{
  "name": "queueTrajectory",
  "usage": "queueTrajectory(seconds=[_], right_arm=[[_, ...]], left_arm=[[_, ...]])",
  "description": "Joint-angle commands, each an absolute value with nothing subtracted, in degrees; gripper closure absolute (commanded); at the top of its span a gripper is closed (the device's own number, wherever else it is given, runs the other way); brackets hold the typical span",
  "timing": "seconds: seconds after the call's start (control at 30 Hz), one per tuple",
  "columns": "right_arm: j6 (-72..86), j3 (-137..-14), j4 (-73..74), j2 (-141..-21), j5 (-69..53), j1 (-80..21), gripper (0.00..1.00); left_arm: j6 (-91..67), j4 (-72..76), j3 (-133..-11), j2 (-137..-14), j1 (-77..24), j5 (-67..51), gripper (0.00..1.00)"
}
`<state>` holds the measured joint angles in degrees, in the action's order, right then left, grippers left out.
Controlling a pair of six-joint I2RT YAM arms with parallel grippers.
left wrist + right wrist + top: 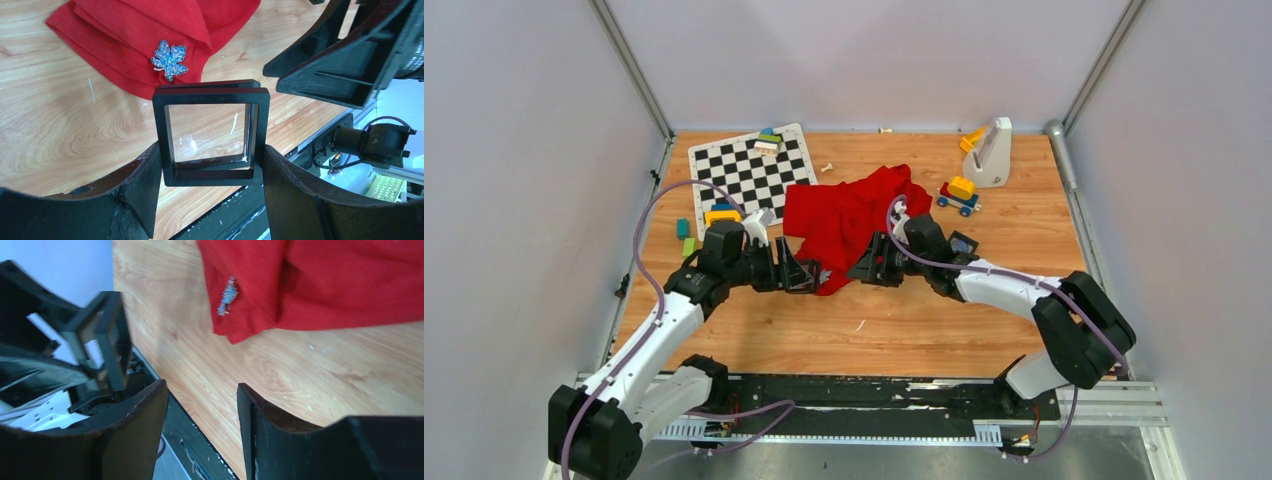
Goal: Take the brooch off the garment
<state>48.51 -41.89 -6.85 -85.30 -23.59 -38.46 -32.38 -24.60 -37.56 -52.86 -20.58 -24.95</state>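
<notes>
1. Overhead: my left gripper (814, 277) and right gripper (857, 270) face each other, close together, at the near tip of the red garment (849, 210). The garment lies crumpled on the wooden table (904, 330) just beyond both. A checkerboard (749, 170) lies farther off, beyond my left hand.
2. Left wrist: my left fingers clamp a black square frame (211, 95) with a clear window, held upright between them. Just past the frame, the blue leaf-shaped brooch (169, 59) sits on the garment near its corner. My right gripper looms close on the frame's right.
3. Right wrist: my right jaws stand apart with nothing between them, only bare wood below. The brooch, seen edge-on, is ahead and slightly right on the cloth's corner. The frame in my left gripper is off to the left.
</notes>
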Motion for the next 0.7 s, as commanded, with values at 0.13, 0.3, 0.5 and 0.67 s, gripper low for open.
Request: queueTrajectory(seconds=[0.13, 0.3, 0.5, 0.67], right_arm=[[47.07, -42.61, -19.32, -81.33, -31.17, -40.82, 0.42], [46.19, -44.72, -18.27, -82.76, -31.36, -42.35, 0.43], [46.61, -45.43, -18.54, -84.8, -31.5, -42.66, 0.45], [46.45, -45.59, -17.38, -85.82, -30.7, -42.89, 0.46]], left_arm=[[-33.74, -19.17, -36.15, -55.52, -19.36, -31.89, 0.69], [-35.73, -14.99, -35.29, -56.13, -19.27, -35.48, 0.7], [-38.55, -11.48, -34.38, -55.48, -19.25, -39.48, 0.71], [-39.89, -9.43, -33.9, -55.09, -19.17, -42.1, 0.71]])
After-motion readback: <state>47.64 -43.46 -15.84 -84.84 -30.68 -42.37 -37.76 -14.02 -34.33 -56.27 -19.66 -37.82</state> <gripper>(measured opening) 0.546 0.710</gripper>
